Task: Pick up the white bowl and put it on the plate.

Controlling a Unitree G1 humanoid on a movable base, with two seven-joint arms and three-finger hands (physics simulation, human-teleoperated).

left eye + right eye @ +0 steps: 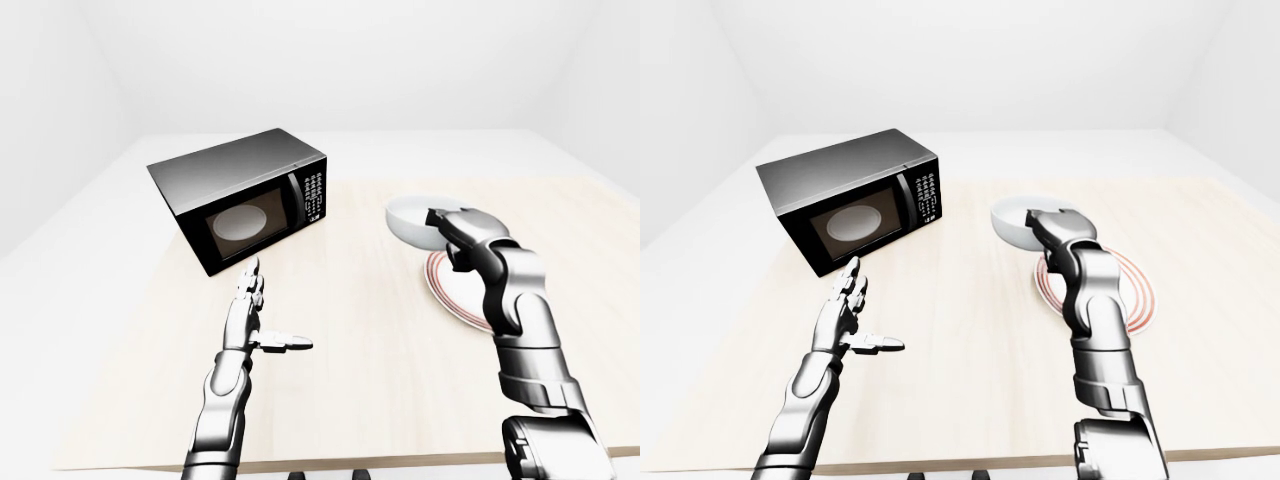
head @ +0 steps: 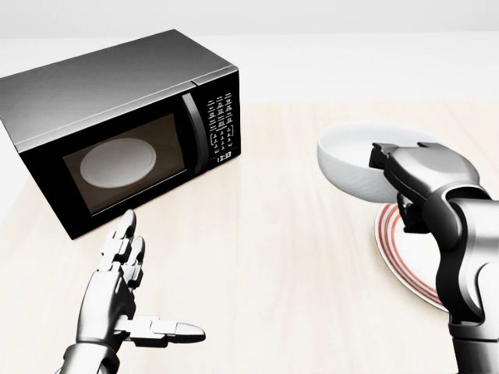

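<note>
Two robot hands reach over a wooden table (image 2: 265,257). Right hand (image 2: 417,175) grips the white bowl (image 2: 355,167) by its rim, fingers hidden, above the red-ringed plate's (image 2: 398,249) left edge. Left hand (image 2: 117,300) spread open, empty, beside a black microwave (image 2: 117,128).

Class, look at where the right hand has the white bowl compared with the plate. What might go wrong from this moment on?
1. The white bowl hangs tilted at the plate's upper-left edge, not over its middle; released now, it may land on the rim and tip onto the table.
2. The right hand seems to grip only one side of the rim, so the bowl might slip.
</note>
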